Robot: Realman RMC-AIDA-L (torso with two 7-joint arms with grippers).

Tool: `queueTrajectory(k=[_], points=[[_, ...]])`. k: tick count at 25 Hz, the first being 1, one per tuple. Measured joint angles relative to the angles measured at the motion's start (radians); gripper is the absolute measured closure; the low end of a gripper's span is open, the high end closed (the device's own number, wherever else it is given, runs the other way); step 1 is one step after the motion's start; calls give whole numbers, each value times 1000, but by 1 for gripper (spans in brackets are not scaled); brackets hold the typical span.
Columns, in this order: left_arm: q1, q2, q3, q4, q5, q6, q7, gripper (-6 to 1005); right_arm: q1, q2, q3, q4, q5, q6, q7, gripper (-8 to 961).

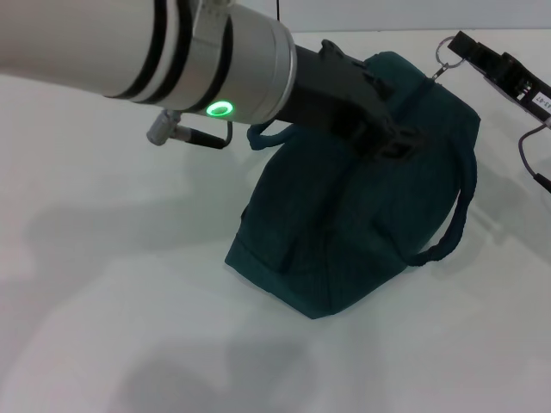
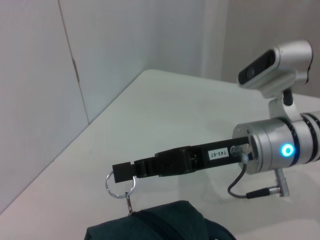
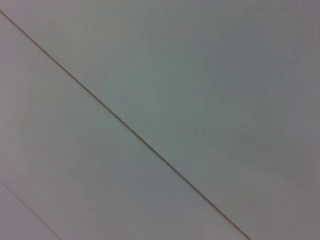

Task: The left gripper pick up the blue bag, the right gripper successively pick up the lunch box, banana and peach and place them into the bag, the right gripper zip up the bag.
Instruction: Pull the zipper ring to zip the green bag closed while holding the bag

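The bag [image 1: 344, 224] sits on the white worktop [image 1: 112, 284], mouth drawn shut along its top seam, no lunch box, banana or peach showing anywhere, so presumably they are already inside. The left pincer [image 1: 392, 138] is half open at the top ridge of the bag, near the middle of the seam. The right pincer [image 2: 122, 172] is at the bag's far end, its tip closed on the ring pull [image 2: 120, 186] of the zip; the ring hangs from the tip just above the bag's corner.

The seam runs along the bag's long axis, from the left pincer out to the far corner where the ring is. The pull is thus at the very end of its track, so the zipping looks finished or all but finished. The right arm alone is on the ring; the left is nearer the bag's middle.

Count: one bag, two loop handles [image 1: 456, 215], one ring pull, two pincers.
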Motion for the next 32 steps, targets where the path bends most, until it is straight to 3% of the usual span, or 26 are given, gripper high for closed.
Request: queueTrajectory(k=[6, 17, 22, 25, 32], points=[[2, 1, 29, 0, 27, -27, 1, 292, 0, 0, 0, 0, 0, -6, 1, 947], [19, 1, 41, -22, 43, -36, 17, 150, 0, 2, 0, 0, 0, -8, 4, 947], [26, 1, 41, -28, 43, -36, 46, 292, 1, 2, 0, 0, 1, -8, 4, 947], [32, 1, 40, -28, 43, -36, 61, 499, 1, 2, 0, 0, 1, -8, 4, 947], [32, 2, 41, -28, 46, -36, 63, 748, 5, 2, 0, 1, 0, -8, 5, 947]])
